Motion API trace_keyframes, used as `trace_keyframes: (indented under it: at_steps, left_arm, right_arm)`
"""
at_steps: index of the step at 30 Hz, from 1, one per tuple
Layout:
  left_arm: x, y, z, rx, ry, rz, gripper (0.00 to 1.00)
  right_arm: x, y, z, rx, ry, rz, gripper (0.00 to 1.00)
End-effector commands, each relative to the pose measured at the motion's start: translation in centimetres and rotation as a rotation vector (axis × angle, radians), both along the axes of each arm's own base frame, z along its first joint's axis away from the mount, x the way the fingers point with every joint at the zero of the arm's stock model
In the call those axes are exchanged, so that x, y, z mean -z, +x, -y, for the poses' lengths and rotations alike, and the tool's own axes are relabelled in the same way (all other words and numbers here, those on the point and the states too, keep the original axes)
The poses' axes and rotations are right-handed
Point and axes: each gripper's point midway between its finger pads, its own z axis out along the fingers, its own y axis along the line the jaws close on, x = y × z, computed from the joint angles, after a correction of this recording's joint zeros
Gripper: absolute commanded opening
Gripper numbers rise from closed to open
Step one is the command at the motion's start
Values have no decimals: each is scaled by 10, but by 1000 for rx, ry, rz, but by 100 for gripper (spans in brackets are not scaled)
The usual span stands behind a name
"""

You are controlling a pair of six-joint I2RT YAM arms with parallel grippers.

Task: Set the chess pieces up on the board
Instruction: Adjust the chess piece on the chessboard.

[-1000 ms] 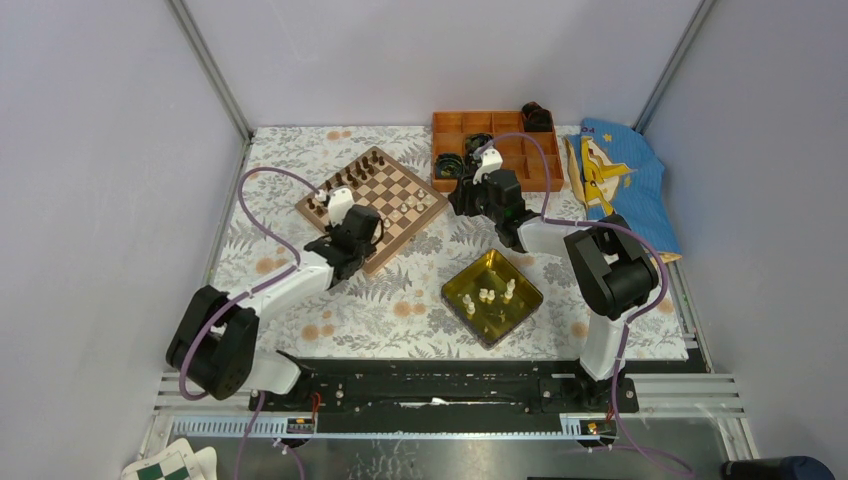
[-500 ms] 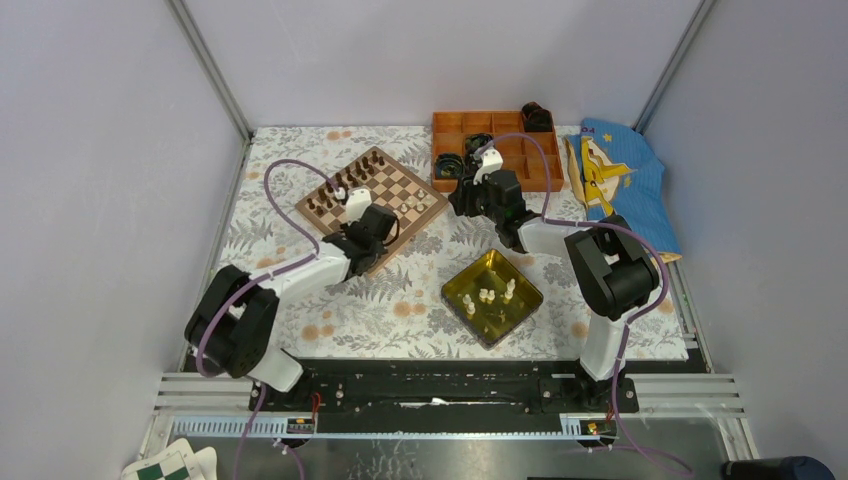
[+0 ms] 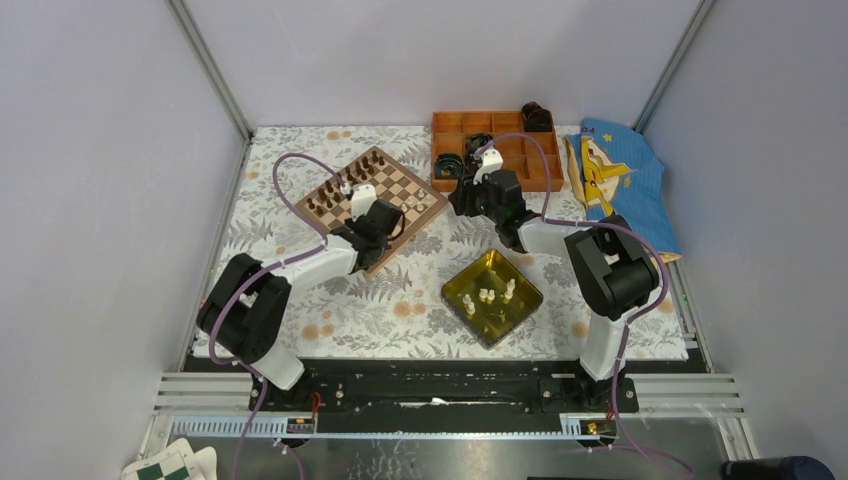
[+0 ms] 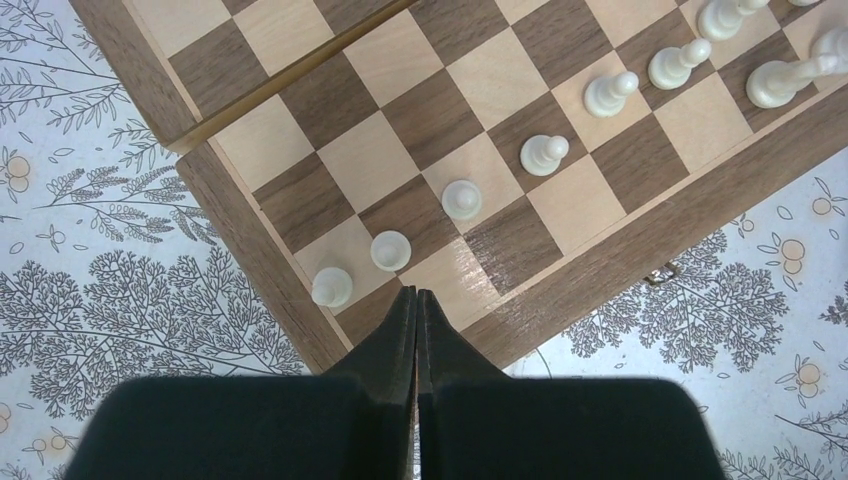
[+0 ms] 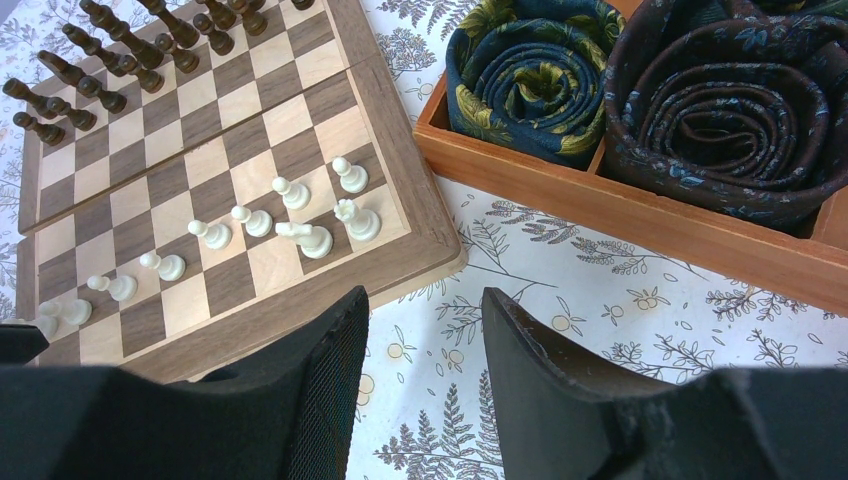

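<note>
Hovering over the board (image 4: 470, 75) corner: left hand (image 4: 416, 295), closed tight, empty; right hand (image 5: 425, 300) parted, holding nothing; chess pieces (image 3: 487, 296) in yellow tray (image 3: 515, 310), apparently staged for transfer.

Left claw (image 3: 383, 222) above the board (image 3: 400, 185); cream chess pieces (image 3: 487, 296) in yellow tray (image 3: 520, 272).

Plain pale grey walls (image 3: 440, 50) rose behind and beside the tabletop (image 3: 390, 310), which wore a leaf-and-flower print. Slanting metal posts (image 3: 210, 65) met its far corners. Light was even.
</note>
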Motion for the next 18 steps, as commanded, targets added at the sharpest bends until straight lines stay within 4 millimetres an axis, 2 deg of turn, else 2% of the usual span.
trace_keyframes:
  at_steps: [1,18]
  left_arm:
    - [-9,13,-8,-36,11,46,0]
    - [2,16,-19,-53,-3,30,0]
  right_arm:
    - [-34,12,-1,9,45,86,53]
    - [-31,12,-1,7,42,79,53]
